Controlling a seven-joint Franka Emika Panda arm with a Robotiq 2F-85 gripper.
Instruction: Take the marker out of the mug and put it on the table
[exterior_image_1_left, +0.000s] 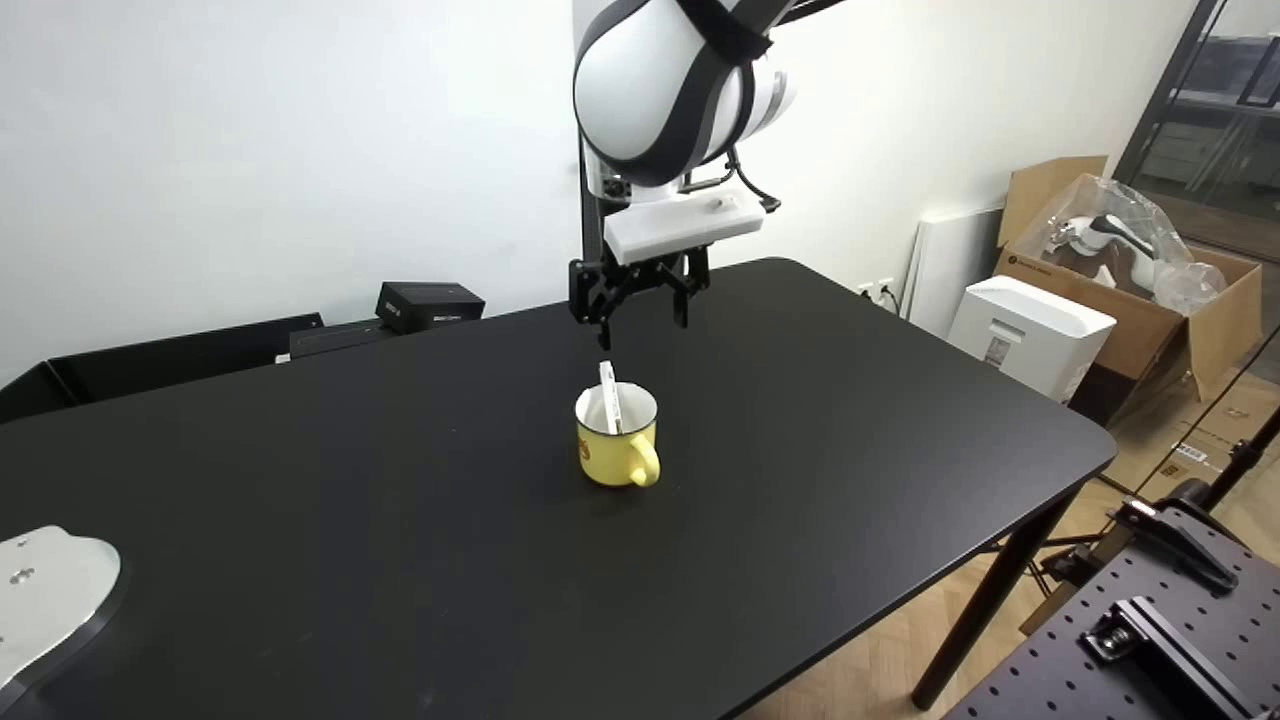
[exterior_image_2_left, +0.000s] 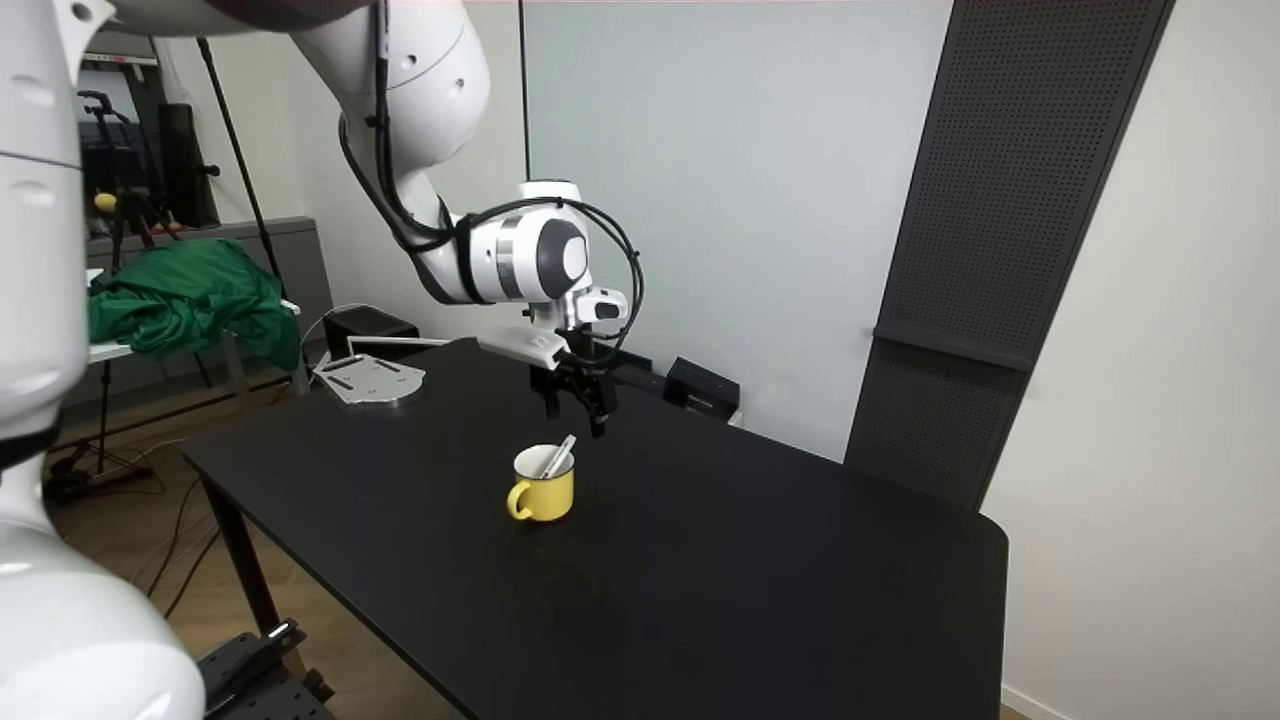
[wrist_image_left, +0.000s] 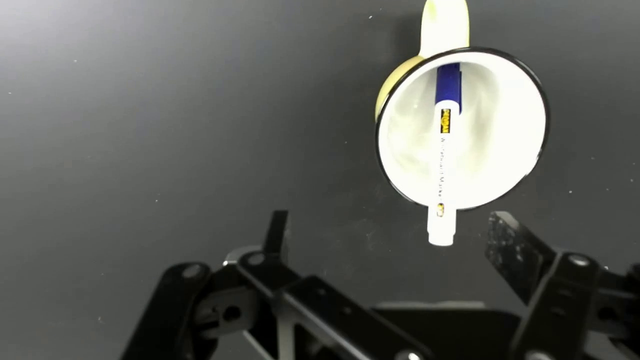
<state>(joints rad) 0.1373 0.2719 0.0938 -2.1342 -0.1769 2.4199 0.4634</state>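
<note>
One robot arm (exterior_image_2_left: 440, 110) reaches out over the black table (exterior_image_1_left: 400, 550), and its end bends so the gripper (exterior_image_1_left: 643, 324) points down. The two fingers (wrist_image_left: 515, 255) are spread wide and hang above the table, near the marker (wrist_image_left: 442, 165) but apart from it. The yellow mug (exterior_image_1_left: 605, 465) stands upright on the table. The marker leans inside it: its blue end is low down on the handle's side, and its white end pokes up past the rim on the opposite side. In an exterior view, a brown box (exterior_image_1_left: 1150, 335) holds a clear plastic bag (exterior_image_1_left: 1190, 285) with a white and black thing (exterior_image_1_left: 1110, 230) inside.
</note>
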